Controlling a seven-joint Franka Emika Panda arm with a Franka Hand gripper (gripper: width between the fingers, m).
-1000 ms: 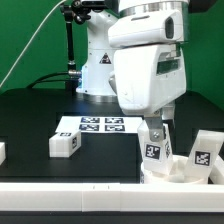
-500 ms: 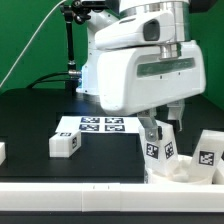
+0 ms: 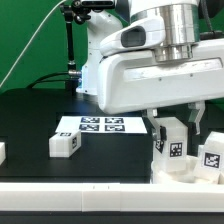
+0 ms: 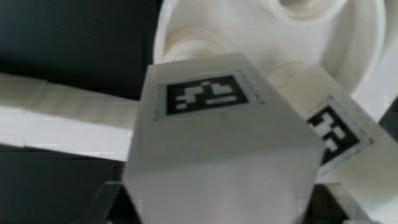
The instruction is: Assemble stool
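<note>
My gripper (image 3: 172, 128) is shut on a white blocky stool leg (image 3: 172, 150) with a black-and-white tag, held upright over the round white seat (image 3: 186, 172) at the exterior view's right. In the wrist view the held leg (image 4: 205, 110) fills the space between my fingers (image 4: 121, 200), with the seat (image 4: 267, 30) behind it. A second tagged leg (image 3: 212, 155) stands at the seat's right side and also shows in the wrist view (image 4: 342, 125). A loose leg (image 3: 64, 144) lies on the black table to the left.
The marker board (image 3: 102, 125) lies flat behind the loose leg. A long white border rail (image 3: 70, 188) runs along the front edge. Another white part (image 3: 2, 152) shows at the far left edge. The robot base stands at the back.
The arm has shifted toward the exterior view's right with the leg in its grip, and the wrist has turned. The held leg now stands farther right over the seat.
</note>
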